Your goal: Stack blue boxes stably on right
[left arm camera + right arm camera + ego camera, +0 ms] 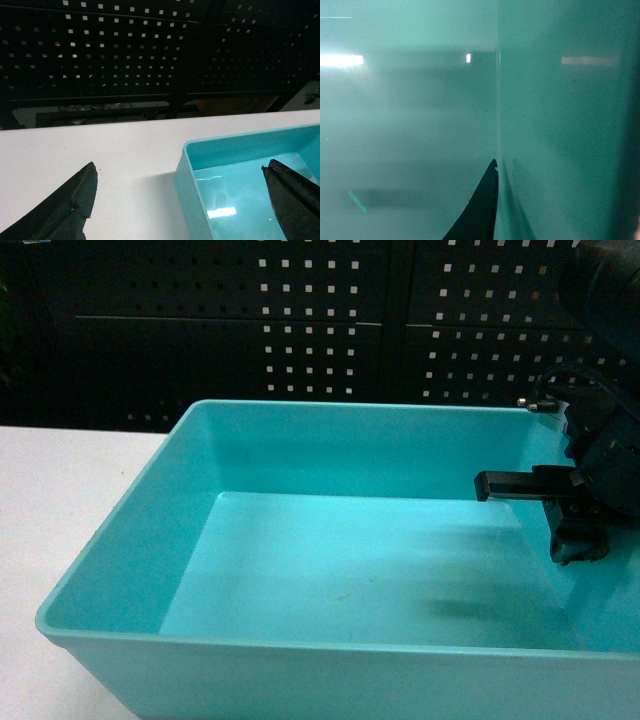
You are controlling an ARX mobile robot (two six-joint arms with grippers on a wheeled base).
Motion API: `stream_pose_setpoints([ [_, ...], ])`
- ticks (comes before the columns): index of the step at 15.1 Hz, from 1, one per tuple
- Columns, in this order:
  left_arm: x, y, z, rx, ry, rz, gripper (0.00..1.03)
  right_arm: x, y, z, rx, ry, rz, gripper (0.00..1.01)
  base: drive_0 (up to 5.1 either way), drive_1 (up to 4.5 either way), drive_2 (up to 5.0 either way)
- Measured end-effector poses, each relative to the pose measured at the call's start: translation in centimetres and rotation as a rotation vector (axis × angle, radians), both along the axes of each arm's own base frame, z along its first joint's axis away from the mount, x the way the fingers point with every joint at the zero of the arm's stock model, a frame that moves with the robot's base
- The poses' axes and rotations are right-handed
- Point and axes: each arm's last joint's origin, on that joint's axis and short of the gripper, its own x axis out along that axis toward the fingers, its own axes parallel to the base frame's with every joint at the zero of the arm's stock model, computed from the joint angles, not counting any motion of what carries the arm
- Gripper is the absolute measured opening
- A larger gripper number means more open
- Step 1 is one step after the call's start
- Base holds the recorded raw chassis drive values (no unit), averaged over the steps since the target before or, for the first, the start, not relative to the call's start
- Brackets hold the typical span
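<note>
One blue box (330,540), a light turquoise tub, fills the head view close to the camera. My right gripper (578,538) sits on its right wall, a black finger (485,210) pressed flat against the wall (545,125), with the other finger hidden behind it. The left wrist view shows a blue box (240,185) on the white table (100,145). My left gripper (180,167) is wide open and held back from the box, pointing nearly level towards it, with nothing between its fingers. The left gripper is out of the head view.
A dark perforated panel (330,330) runs behind the table's far edge. White tabletop (60,500) shows to the left of the box.
</note>
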Motion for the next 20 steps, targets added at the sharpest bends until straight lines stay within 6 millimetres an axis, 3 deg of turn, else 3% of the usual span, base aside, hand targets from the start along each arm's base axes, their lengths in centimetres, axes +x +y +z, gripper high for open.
stream_pose_setpoints([
  [2,0.0,0.0,0.0,0.0,0.0,0.0,0.98,0.0,0.5,0.1,-0.001,-0.006,0.015,0.09,0.0,0.0,0.0],
  [4,0.0,0.0,0.0,0.0,0.0,0.0,0.98,-0.3,2.4,0.4,-0.004,-0.011,0.082,0.09,0.0,0.0,0.0],
  [15,0.0,0.0,0.0,0.0,0.0,0.0,0.98,-0.2,2.5,0.4,0.006,-0.029,0.084,0.09,0.0,0.0,0.0],
  [17,0.1,0.1,-0.3,0.002,0.067,0.014,0.98,-0.2,2.5,0.4,0.006,-0.029,0.084,0.09,0.0,0.0,0.0],
  [20,2.4,-0.1,-1.8,0.022,0.274,0.043,0.98,-0.2,2.5,0.3,0.005,-0.029,0.084,0.09,0.0,0.0,0.0],
])
